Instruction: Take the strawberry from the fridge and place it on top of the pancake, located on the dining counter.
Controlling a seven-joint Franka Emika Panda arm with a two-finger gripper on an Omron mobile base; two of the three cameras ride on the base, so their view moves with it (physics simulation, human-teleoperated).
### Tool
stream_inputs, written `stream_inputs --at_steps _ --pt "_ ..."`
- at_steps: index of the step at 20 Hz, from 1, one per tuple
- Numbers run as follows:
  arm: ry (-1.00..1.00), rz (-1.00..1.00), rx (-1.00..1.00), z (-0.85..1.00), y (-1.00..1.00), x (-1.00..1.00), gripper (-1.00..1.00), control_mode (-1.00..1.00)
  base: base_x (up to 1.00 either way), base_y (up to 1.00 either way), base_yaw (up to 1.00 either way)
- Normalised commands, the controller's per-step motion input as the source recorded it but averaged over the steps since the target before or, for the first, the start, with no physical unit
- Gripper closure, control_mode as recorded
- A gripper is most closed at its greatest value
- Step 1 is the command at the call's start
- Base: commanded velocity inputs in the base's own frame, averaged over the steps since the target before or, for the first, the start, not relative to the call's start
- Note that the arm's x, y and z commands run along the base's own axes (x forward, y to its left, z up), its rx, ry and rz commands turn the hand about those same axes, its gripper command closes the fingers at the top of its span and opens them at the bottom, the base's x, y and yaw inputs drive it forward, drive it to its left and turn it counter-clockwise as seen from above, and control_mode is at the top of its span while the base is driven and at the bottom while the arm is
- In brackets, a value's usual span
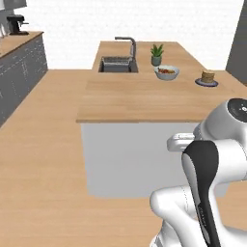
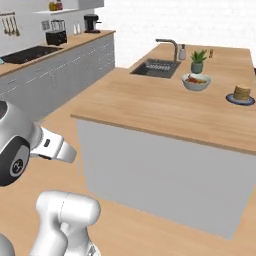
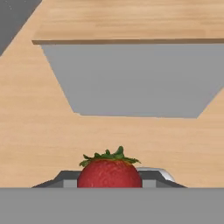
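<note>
Claw (image 3: 109, 183) closed around the red strawberry (image 3: 109, 173), facing the dining counter (image 3: 131, 22)

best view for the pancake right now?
Right base view: the pancake on its plate looks largest, stacked layers readable. Left base view has it smaller, far right on the dining counter. Hand view faces the counter's edge.

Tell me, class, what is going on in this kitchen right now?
A white robot arm on a mobile base is carrying a strawberry in its gripper, seen in the hand view. It faces the dining counter, still short of its near edge. The pancake sits on a dark plate near the counter's far right side, beside a fruit bowl, a potted plant and the sink. The strawberry has not yet been placed on the pancake.
</note>
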Motion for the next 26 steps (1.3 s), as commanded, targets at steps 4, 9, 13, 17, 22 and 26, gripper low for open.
stream_inputs --at_steps 4,9,13,17,22,26 --pt "0.0 0.0 0.0 0.0 0.0 0.0 1.0 1.0 0.01 -1.0 -0.36" --pt "0.0 0.0 0.0 0.0 0.0 0.0 1.0 1.0 0.31 -1.0 -0.13" --pt "0.0 0.0 0.0 0.0 0.0 0.0 1.0 1.0 0.63 -1.0 0.1" --pt "0.0 0.0 0.0 0.0 0.0 0.0 1.0 1.0 0.43 -1.0 0.23" --pt "0.0 0.0 0.0 0.0 0.0 0.0 1.0 1.0 0.12 -1.0 0.35" --pt "0.0 0.0 0.0 0.0 0.0 0.0 1.0 1.0 0.22 -1.0 0.2"
